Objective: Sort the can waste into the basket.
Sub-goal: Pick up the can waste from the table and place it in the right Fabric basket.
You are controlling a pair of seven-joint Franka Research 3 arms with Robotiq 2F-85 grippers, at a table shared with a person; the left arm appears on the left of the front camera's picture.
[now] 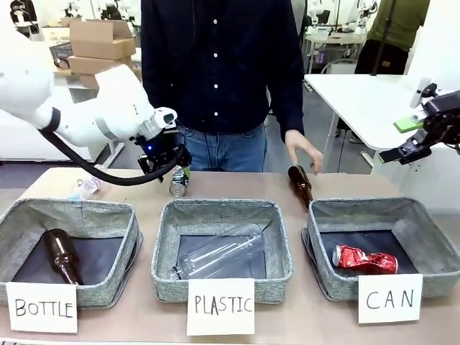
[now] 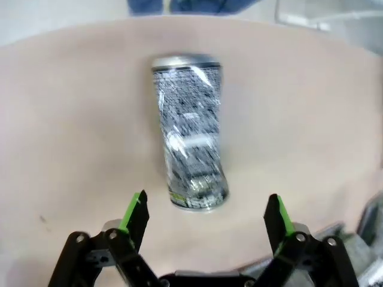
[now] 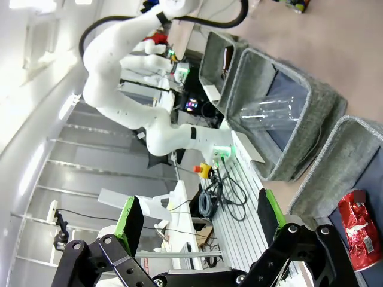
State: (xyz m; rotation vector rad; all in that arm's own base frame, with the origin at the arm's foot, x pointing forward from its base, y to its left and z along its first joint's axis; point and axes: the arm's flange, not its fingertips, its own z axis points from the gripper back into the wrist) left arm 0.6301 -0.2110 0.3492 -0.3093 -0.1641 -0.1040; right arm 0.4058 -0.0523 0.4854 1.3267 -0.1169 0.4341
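left gripper (image 1: 172,171) (image 2: 207,206) was wide open with nothing held. the black and silver can (image 1: 178,183) (image 2: 188,137) sat on the table (image 2: 311,119) straight ahead of it, centred in the gap; its near end reached about level with the fingertips (image 2: 136,209), with clear daylight to either pad and no contact. the wrist view was motion-blurred, so i couldn't tell whether the can stood or lay. right gripper (image 1: 401,140) (image 3: 200,206) was also spread open and empty, hanging in the air. the can basket (image 1: 438,277) (image 3: 326,173) was below it and toward the table centre, well apart. the red can (image 1: 364,259) (image 3: 359,230), crushed, lay inside that basket on the dark lining, so it was far off to the right of the left gripper, past the plastic basket (image 1: 165,277). that middle basket was just in front of and below the left gripper, on the robot's side, and held a clear plastic bottle (image 1: 219,255). the bottle basket (image 1: 108,287) sat to the left gripper's left and held a brown bottle (image 1: 61,255). a second brown bottle (image 1: 300,183) lay tilted at the far-left corner of the can basket, just under the person's hand (image 1: 302,151), between the two grippers. another clear bottle (image 1: 85,188) lay on the table just left of the left gripper, under its arm.
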